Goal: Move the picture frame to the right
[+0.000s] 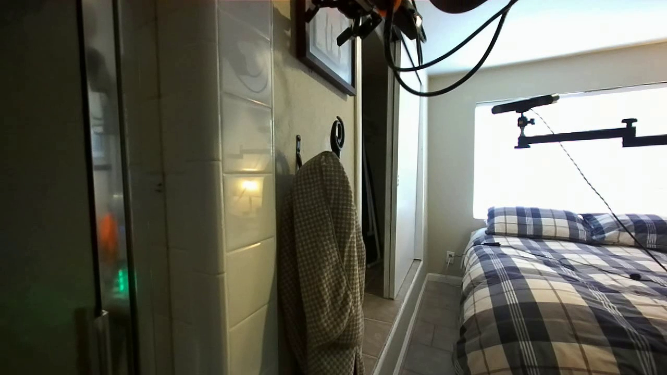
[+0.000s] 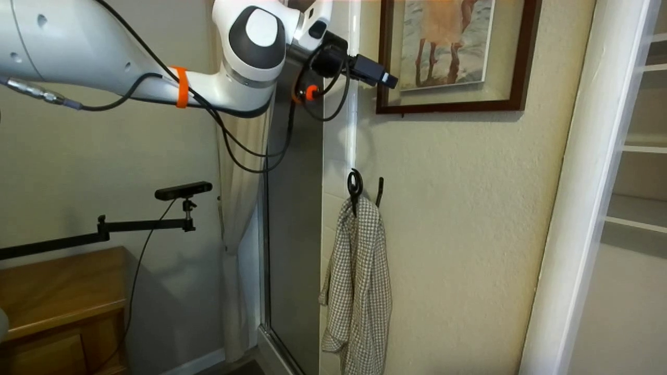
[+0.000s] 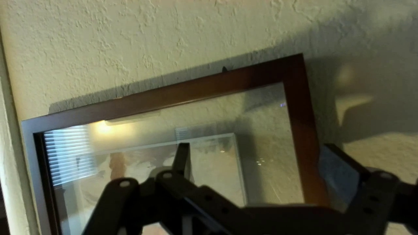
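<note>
The picture frame has a dark brown border, glass and an inner picture. It hangs on the wall in both exterior views [image 1: 329, 78] [image 2: 451, 108], its top out of view. In the wrist view, which stands upside down, its lower part [image 3: 196, 88] shows slightly tilted. My gripper [image 3: 261, 167] is open at the frame's side bar. One finger is in front of the glass, the other beside the bar's outer edge; I cannot tell if either touches. In both exterior views, the gripper [image 1: 328, 25] [image 2: 388, 79] is at the frame's lower corner nearest the tiles.
A checked cloth [image 2: 359, 281] hangs on black hooks below the frame. A tiled wall edge [image 1: 247, 219] and a glass shower door [image 2: 294, 224] are beside it. A white door post [image 2: 589, 187] stands on the far side. Loose cables [image 1: 443, 83] hang from the arm.
</note>
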You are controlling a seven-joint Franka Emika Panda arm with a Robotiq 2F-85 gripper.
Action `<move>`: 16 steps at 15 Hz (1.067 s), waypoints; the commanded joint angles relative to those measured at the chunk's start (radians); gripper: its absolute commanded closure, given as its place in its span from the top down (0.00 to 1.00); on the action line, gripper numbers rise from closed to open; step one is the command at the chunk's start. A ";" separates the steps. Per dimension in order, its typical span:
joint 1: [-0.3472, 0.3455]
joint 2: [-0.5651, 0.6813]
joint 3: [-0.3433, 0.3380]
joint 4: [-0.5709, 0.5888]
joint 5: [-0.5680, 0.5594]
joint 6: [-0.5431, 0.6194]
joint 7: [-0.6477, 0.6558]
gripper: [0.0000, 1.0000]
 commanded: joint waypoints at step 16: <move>-0.068 0.047 -0.047 0.102 -0.187 -0.125 0.149 1.00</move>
